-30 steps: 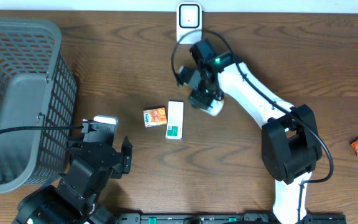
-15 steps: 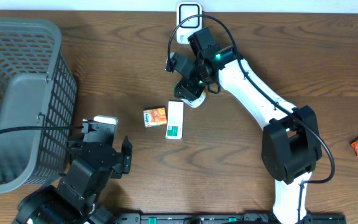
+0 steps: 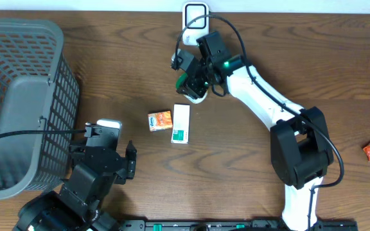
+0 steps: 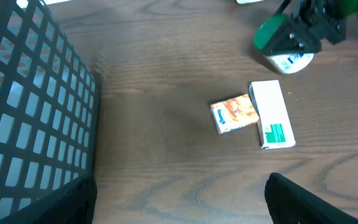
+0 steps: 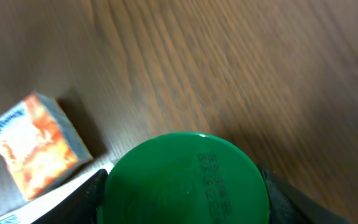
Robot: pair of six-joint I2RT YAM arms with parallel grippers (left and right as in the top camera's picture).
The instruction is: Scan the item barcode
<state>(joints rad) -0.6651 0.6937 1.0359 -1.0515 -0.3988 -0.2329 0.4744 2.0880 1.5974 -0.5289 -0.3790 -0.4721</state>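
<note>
The wooden table (image 3: 108, 58) carries a grey mesh basket (image 3: 18, 96) at the left, untouched by the move. The right arm (image 3: 262, 96) has swung up and to its left over the last second, so the right gripper (image 3: 196, 82) now sits closer to the white scanner (image 3: 196, 16) at the table's far edge than it did a second ago. Its fingers are clamped on the sides of a green-lidded tub (image 5: 185, 180), which the left wrist view shows tilted, its white printed base turned partly away from the scanner. I judge the carry nearly done: the tub is near the reader but not yet in front of it, and whether its barcode faces the window cannot be told. The left gripper (image 4: 179, 208) is parked high with its fingers spread wide and nothing between them. The white box with green print (image 3: 180, 123) and the orange tissue packet (image 3: 160, 120) touching it lie where they lay before.
</note>
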